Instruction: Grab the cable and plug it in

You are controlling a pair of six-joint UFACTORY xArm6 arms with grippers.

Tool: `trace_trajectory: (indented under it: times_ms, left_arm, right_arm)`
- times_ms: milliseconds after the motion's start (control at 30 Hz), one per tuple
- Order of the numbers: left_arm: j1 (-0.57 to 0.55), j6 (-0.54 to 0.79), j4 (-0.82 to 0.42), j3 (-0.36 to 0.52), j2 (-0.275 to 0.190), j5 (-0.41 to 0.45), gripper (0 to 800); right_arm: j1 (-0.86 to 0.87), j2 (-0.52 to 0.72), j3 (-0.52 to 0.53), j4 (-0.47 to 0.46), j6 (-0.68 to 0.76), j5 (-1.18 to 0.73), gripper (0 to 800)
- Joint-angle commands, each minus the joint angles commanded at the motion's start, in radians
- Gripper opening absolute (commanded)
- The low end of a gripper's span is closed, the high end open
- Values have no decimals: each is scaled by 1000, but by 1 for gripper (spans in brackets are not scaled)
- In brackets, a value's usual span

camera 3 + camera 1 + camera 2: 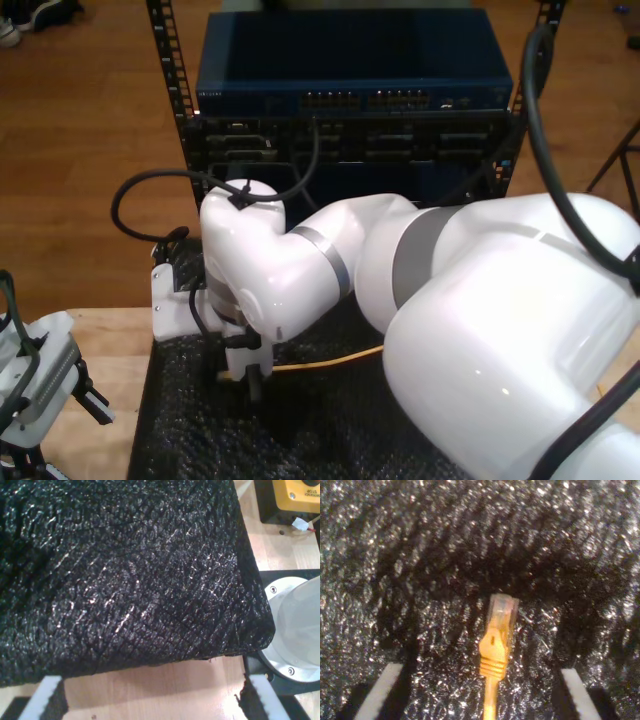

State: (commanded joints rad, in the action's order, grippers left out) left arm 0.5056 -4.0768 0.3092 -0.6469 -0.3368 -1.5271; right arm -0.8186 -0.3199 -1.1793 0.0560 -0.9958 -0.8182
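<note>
The cable's clear plug [502, 610] and orange boot [494, 652] lie flat on the black foam mat [420, 555]. My second gripper [477, 695] is open, with one white finger pad [380, 692] on each side of the cable and neither touching it. In the exterior view this gripper [243, 378] points down onto the mat [300, 430], and the orange cable [320, 362] runs off toward that view's right. My first gripper [155, 702] is open and holds nothing; it hovers over bare wood beside the mat's edge [125, 580], at the exterior view's lower left [70, 410].
A blue network switch [355, 100] with rows of ports sits in a rack behind the mat. The second arm's large white body [480, 300] covers the exterior view's right. A yellow stop-button box [295, 495] and a round arm base [295, 625] stand on the wooden table.
</note>
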Motion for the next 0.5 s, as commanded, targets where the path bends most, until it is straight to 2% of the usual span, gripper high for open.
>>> trace_trajectory:
  times_ms: [100,200,267,300,500]
  left_arm:
    - [0,0,0,-2,0,0,800]
    - [0,0,0,-2,0,0,800]
    - [0,0,0,-2,0,0,800]
    - [0,0,0,-2,0,2,800]
    - [-2,0,0,-5,2,2,800]
  right_arm:
    - [-8,-2,0,-3,12,0,617]
    - [-8,-2,0,-18,17,2,531]
    - [-8,-2,3,-32,29,14,520]
    - [-9,-2,5,-41,37,20,490]
    - [-15,-2,9,-143,121,21,444]
